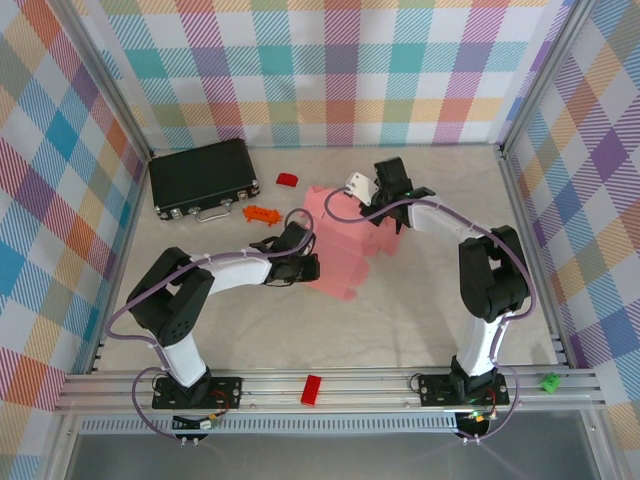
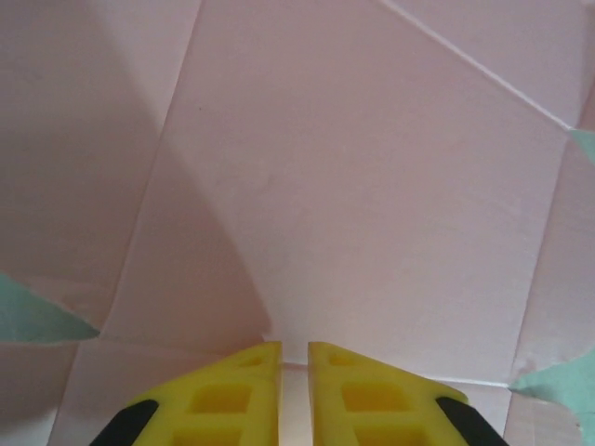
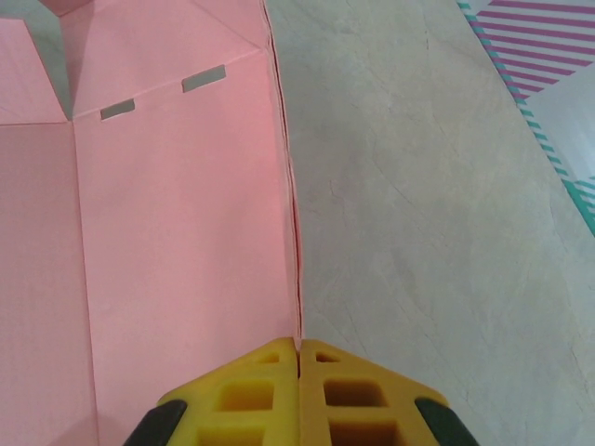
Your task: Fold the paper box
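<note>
The paper box [image 1: 345,242] lies part-folded at mid-table [image 1: 430,310]. The right gripper [image 3: 298,347] is clamped on a panel's edge. The left gripper [image 2: 294,347] is barely parted, and I can't tell whether it grips. Best to steady that panel and crease along the score.

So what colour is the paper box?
Paper box: pale pink, clearest in right wrist view.

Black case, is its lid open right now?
No, the black case lies flat with its lid closed, and its handle and latches run along its near edge.
</note>
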Tool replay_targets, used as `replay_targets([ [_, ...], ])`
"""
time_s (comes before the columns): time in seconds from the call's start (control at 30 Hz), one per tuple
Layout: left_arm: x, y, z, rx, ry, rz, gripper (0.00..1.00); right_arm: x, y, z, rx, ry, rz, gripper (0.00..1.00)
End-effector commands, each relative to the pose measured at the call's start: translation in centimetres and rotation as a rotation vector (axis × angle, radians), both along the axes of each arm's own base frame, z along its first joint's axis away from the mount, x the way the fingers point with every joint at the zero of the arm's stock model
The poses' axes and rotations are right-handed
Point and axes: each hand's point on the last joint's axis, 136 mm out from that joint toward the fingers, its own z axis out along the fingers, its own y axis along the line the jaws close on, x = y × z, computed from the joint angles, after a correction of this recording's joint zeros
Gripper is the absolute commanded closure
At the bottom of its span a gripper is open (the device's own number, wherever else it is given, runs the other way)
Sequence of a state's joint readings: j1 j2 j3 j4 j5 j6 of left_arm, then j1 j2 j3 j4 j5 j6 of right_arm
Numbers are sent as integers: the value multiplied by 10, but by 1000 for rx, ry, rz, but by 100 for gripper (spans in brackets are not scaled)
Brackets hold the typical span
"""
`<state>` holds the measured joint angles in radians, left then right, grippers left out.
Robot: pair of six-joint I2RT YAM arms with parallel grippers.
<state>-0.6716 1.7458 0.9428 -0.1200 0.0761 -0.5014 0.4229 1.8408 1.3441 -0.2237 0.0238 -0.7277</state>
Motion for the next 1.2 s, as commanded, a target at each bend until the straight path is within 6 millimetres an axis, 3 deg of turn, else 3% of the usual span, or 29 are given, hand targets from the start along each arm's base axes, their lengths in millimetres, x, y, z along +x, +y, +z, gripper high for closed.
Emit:
replay_targets([
  [0.0,4,0,-10,17,-3,11,97,0,6,23,0,-82,31,100],
  [0.13,3,1,-19,12,17,28,100,-4,12,22,-18,-100,37,100],
  [0.53,11,-9,-20,-58,-1,68,100,-16,25,21,-64,-260,52,99],
  [0.87,23,-23,-28,-127,-11,107,100,-27,33,5,-99,-314,95,99],
  [1.17,24,-20,-30,-132,-14,126,100,-30,34,-9,-162,-407,156,100],
])
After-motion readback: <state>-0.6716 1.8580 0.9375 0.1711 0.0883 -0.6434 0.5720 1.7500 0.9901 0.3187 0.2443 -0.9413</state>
